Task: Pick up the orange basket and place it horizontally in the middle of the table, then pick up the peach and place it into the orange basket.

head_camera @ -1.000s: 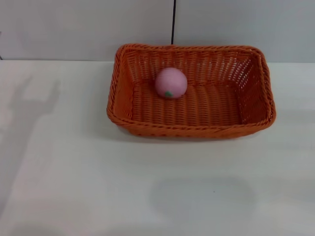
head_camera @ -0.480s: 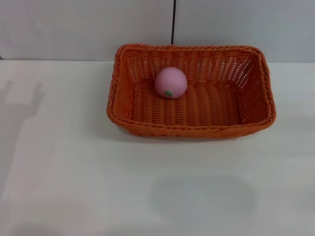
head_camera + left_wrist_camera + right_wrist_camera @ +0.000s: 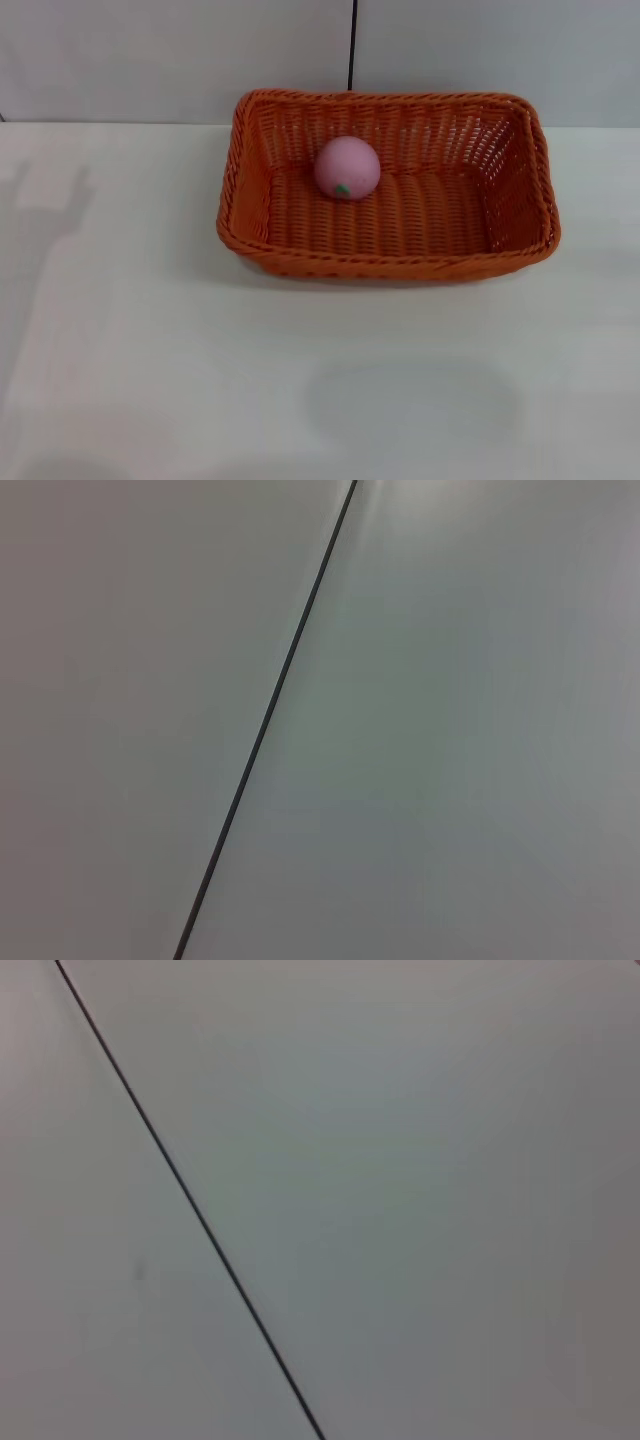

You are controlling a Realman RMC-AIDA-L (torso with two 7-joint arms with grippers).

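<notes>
Looking from left to right, you see a grey shadow [image 3: 45, 215] on the bare table [image 3: 120, 350], then the orange basket [image 3: 388, 255] lying lengthwise at the far middle, against the wall. The peach [image 3: 347, 167] rests inside it, left of centre near the back side. Neither gripper is in sight, so you cannot tell their fingers; both wrist views give you only a grey wall [image 3: 450, 730] crossed by a dark seam [image 3: 268, 715].

A pale grey wall [image 3: 180, 60] rises behind the table's far edge, split by a thin dark vertical seam [image 3: 352, 45].
</notes>
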